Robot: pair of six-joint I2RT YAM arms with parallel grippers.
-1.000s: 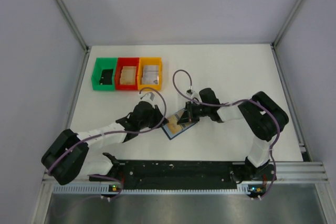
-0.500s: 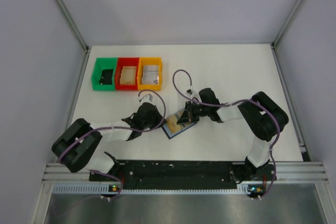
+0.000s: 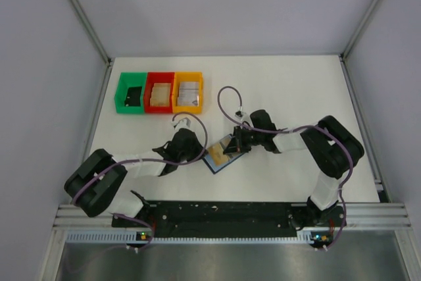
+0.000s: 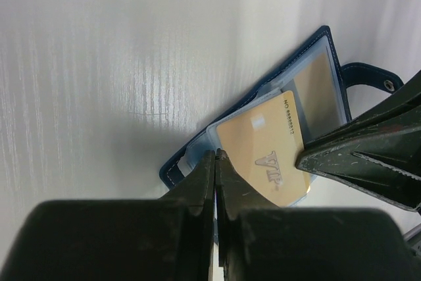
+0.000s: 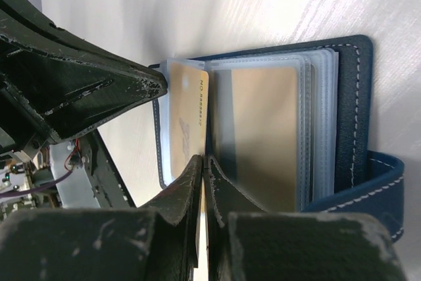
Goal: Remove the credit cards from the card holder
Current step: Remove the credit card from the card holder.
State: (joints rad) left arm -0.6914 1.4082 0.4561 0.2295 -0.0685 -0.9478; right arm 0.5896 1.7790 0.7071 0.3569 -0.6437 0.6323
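Observation:
The dark blue card holder [image 3: 220, 156] lies open on the white table between both arms. One clear sleeve with a gold credit card [image 4: 266, 156] in it stands lifted off the stack. My right gripper [image 5: 205, 158] is shut on that sleeve's edge, beside the gold credit card [image 5: 187, 113]. More sleeves with another credit card [image 5: 260, 129] lie flat in the card holder [image 5: 355, 110]. My left gripper [image 4: 216, 155] is shut, its tips pinched at the near corner of the same sleeve on the card holder [image 4: 322, 47]. In the top view the left gripper [image 3: 201, 153] and right gripper [image 3: 231, 150] flank the holder.
Green bin [image 3: 130, 93], red bin [image 3: 158, 92] and orange bin [image 3: 188, 91] stand in a row at the back left, each with something in it. The holder's strap with a snap [image 4: 371, 77] lies toward the right arm. A metal rail [image 3: 230, 212] runs along the near edge.
My left arm has swung in and its gripper has closed at the holder's left edge. The right gripper has stayed shut on the raised sleeve.

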